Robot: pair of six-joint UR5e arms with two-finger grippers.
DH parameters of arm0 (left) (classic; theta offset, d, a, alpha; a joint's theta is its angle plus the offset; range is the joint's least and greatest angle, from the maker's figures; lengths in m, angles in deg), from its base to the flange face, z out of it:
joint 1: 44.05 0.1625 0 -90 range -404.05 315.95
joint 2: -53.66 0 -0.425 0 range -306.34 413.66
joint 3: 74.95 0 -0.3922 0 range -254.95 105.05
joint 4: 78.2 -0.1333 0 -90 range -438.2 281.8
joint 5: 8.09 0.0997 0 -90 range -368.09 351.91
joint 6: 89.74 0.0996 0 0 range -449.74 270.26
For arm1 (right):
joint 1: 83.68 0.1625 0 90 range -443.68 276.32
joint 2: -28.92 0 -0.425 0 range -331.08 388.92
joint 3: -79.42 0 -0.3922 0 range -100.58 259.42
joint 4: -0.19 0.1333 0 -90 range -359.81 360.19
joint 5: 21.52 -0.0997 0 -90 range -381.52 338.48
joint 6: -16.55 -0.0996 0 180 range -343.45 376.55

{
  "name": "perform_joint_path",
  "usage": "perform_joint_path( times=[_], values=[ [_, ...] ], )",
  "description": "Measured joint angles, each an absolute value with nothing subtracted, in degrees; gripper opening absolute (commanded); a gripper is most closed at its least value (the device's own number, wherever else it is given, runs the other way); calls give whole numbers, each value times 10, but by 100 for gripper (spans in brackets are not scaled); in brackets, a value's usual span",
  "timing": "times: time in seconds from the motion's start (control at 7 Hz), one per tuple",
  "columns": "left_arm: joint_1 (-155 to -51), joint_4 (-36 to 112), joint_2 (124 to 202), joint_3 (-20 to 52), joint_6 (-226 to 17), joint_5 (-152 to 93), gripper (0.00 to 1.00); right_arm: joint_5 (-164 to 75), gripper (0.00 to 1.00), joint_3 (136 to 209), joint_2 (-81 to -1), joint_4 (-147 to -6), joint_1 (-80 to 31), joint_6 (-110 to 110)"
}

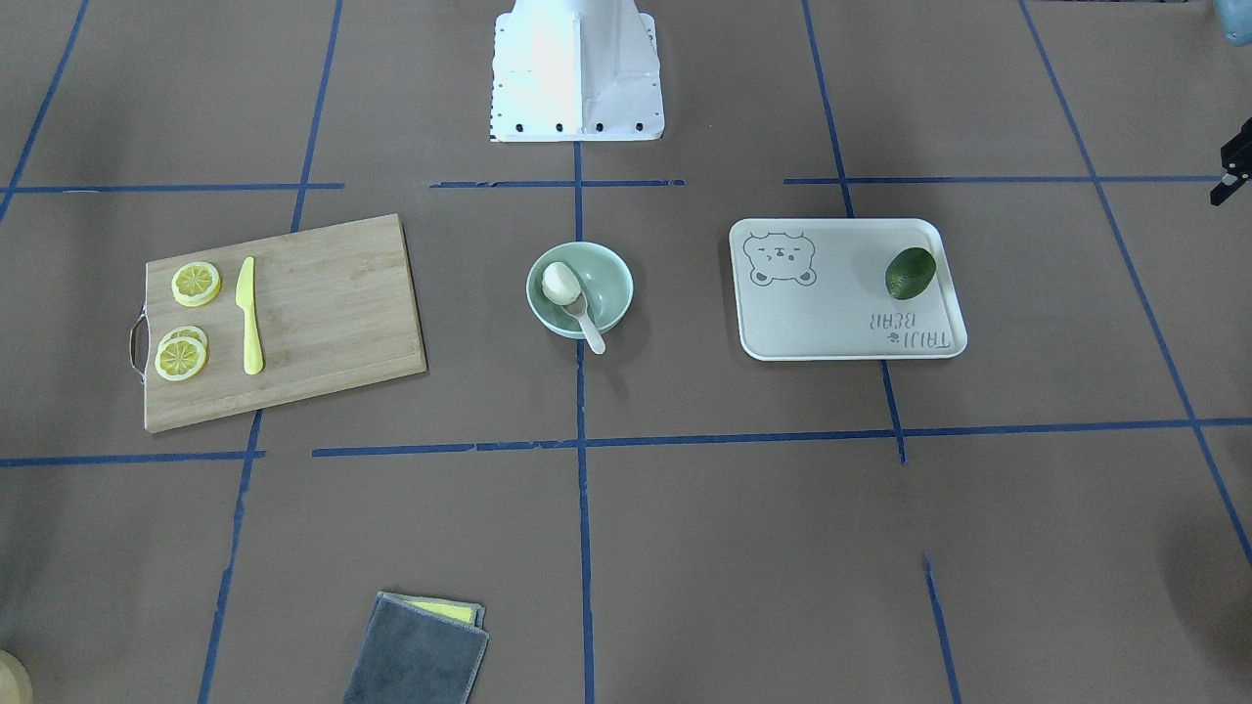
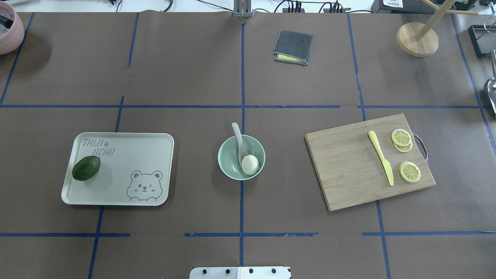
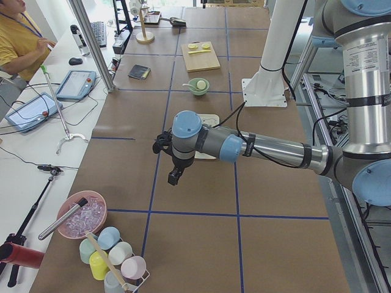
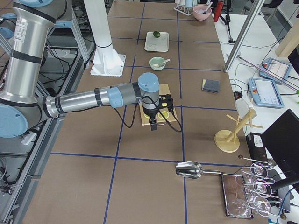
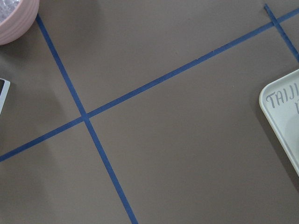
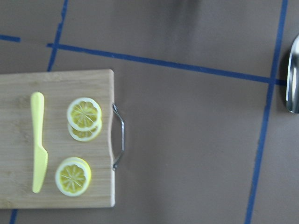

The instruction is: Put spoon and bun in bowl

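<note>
The pale mint-green bowl point(image 1: 612, 284) stands at the table's middle and also shows in the overhead view point(image 2: 229, 159). The white bun point(image 1: 558, 283) lies inside it point(image 2: 250, 164). The cream-white spoon point(image 1: 590, 329) rests in the bowl beside the bun, its handle sticking out over the rim point(image 2: 236, 133). My left gripper point(image 3: 174, 177) hangs above bare table far to the bowl's left; I cannot tell whether it is open. My right gripper point(image 4: 154, 125) hangs over the cutting board's outer end; I cannot tell whether it is open. Neither gripper is near the bowl.
A white bear tray point(image 2: 128, 155) holds a dark green avocado point(image 2: 86, 168). A wooden cutting board point(image 2: 348, 166) carries a yellow knife point(image 2: 381, 162) and lemon slices point(image 2: 401, 137). A folded grey cloth point(image 2: 293, 47), a wooden stand point(image 2: 417, 38) and a pink bowl point(image 2: 9, 33) sit at the far edge.
</note>
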State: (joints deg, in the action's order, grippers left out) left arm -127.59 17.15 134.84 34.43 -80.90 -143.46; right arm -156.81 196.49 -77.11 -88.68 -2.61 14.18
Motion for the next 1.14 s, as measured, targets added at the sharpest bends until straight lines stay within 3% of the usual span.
perform_joint_path(
  times=[0.57, 1.14],
  values=[
    [-1278, 75, 1339, 345, -799, -1439, 100, -1581, 100, 1943, -753, -1019, 29, 314],
    [-1281, 80, 1392, 335, -796, -1438, 100, -1578, 100, 1939, -738, -1032, 35, 318]
  ],
)
